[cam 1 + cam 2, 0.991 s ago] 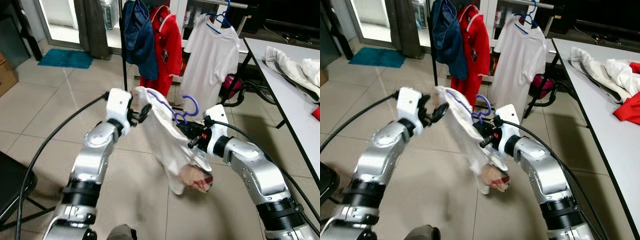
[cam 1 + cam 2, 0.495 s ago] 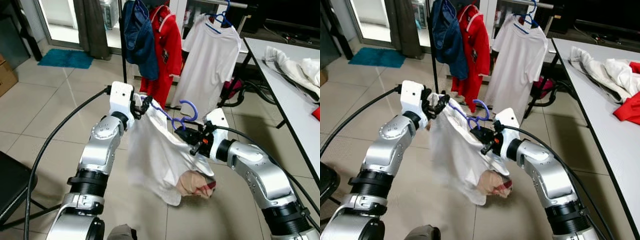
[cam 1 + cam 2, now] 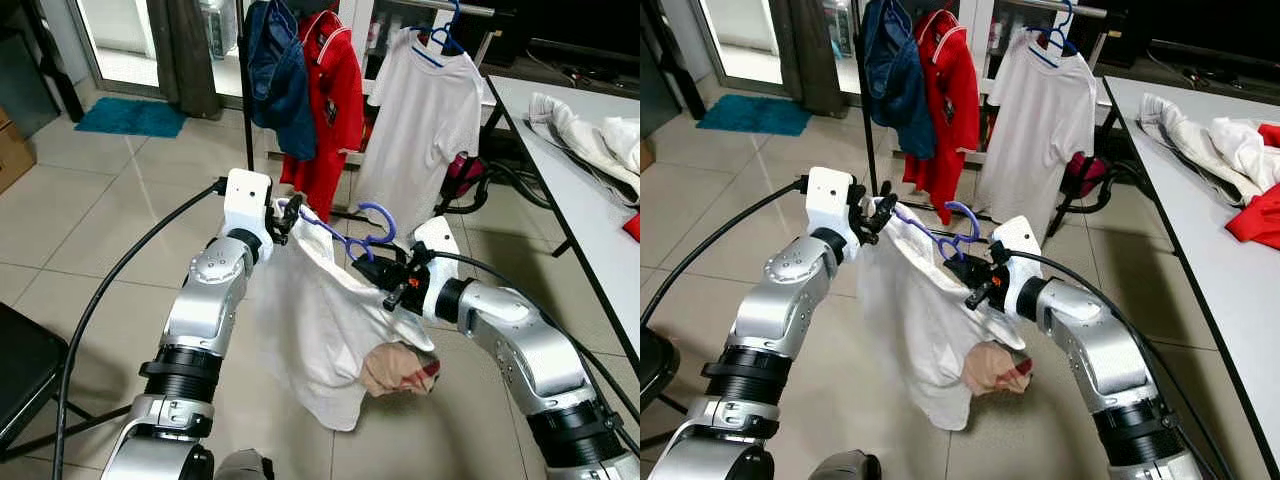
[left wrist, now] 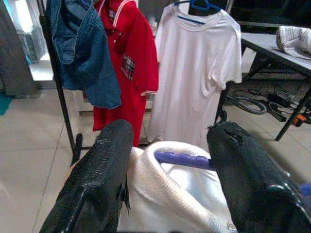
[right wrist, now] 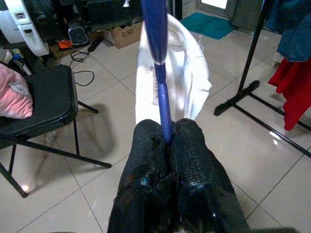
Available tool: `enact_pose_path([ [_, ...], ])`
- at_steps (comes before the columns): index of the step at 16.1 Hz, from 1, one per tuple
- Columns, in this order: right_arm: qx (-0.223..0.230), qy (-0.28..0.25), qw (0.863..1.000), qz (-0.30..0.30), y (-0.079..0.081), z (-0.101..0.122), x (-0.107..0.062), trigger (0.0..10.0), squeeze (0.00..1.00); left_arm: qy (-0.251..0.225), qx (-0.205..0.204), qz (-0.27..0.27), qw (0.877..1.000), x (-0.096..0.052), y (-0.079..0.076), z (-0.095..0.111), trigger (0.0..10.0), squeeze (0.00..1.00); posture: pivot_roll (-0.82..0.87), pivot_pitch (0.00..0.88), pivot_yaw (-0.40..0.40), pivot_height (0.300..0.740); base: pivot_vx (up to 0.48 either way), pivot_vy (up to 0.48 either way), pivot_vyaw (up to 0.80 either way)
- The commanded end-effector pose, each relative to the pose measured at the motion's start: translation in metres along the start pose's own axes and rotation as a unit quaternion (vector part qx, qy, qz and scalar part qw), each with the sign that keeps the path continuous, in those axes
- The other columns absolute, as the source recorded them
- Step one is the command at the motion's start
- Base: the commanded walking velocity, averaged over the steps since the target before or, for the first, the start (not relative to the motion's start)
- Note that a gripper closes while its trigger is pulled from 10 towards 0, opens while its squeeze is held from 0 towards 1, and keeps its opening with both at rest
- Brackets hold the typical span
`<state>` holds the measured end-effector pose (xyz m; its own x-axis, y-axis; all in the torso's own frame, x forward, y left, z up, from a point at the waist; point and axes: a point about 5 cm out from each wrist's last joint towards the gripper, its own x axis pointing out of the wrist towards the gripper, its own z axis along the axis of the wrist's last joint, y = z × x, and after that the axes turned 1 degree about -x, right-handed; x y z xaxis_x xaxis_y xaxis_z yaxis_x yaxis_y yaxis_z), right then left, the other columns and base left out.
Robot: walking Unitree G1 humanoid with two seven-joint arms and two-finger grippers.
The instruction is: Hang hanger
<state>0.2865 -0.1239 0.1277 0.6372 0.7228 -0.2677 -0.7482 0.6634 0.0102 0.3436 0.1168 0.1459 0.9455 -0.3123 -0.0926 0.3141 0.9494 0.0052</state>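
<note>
The purple plastic hanger (image 3: 345, 238) carries a white cotton T-shirt (image 3: 320, 330) and hangs in the air between the two arms, above the beige tiled floor (image 3: 90, 220). Its long axis runs roughly level from the robot's left to its right, and its hook curls upward, toward the black metal clothes rack (image 3: 246, 100) behind.

The left gripper (image 3: 284, 213) has its silver arm bent at the elbow and raised, with its jaws spread wide on either side of the hanger's left end and the shirt's collar; in the left wrist view the purple bar lies between the two black fingers (image 4: 99, 184), and I cannot tell whether they touch it. The right gripper (image 3: 366, 268) reaches in from the right with the forearm nearly level, its jaws closed tight on the hanger's bar beside the hook.

The shirt droops below the hanger, its lower part bunched with a pinkish printed patch (image 3: 400, 370).

On the rack hang a dark blue denim jacket (image 3: 280, 75), a red polo shirt (image 3: 335, 95) and another white T-shirt on a blue hanger (image 3: 425, 110). A cardboard box (image 5: 122, 35) in the right wrist view reads "C/NO". A white table (image 3: 580, 190) stands to the right, with crumpled white clothes on it.
</note>
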Motion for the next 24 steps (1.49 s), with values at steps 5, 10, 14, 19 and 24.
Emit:
enact_pose_path([
  [5,-0.017,-0.013,0.999,-0.029,-0.011,0.016,0.005,10.0,0.0,-0.094,-0.048,-0.049,0.993,0.0,-0.014,0.024,10.0,0.0,0.02,0.0,-0.081,0.74,0.0,0.0,0.0],
  [10,-0.01,-0.014,0.999,-0.043,-0.016,0.018,0.008,10.0,0.0,-0.001,0.005,-0.005,1.0,-0.001,0.004,-0.001,10.0,0.0,0.02,0.0,-0.085,0.74,0.0,0.0,0.0],
  [14,0.002,-0.016,0.998,-0.059,-0.021,0.02,0.013,10.0,0.0,0.007,0.004,-0.012,1.0,0.0,-0.001,-0.003,10.0,0.0,0.02,0.0,-0.08,0.74,0.0,0.0,0.0],
  [19,0.003,-0.028,0.999,-0.015,-0.011,0.023,0.014,10.0,0.0,0.026,0.008,-0.026,0.999,0.006,0.0,-0.006,10.0,0.0,0.02,0.0,-0.076,0.74,0.0,0.0,0.0],
  [24,0.0,-0.027,1.0,0.007,-0.007,0.022,0.012,10.0,0.0,0.024,0.011,-0.001,1.0,0.011,0.011,-0.001,6.4,0.0,0.02,0.0,-0.082,0.74,0.0,0.0,0.0],
])
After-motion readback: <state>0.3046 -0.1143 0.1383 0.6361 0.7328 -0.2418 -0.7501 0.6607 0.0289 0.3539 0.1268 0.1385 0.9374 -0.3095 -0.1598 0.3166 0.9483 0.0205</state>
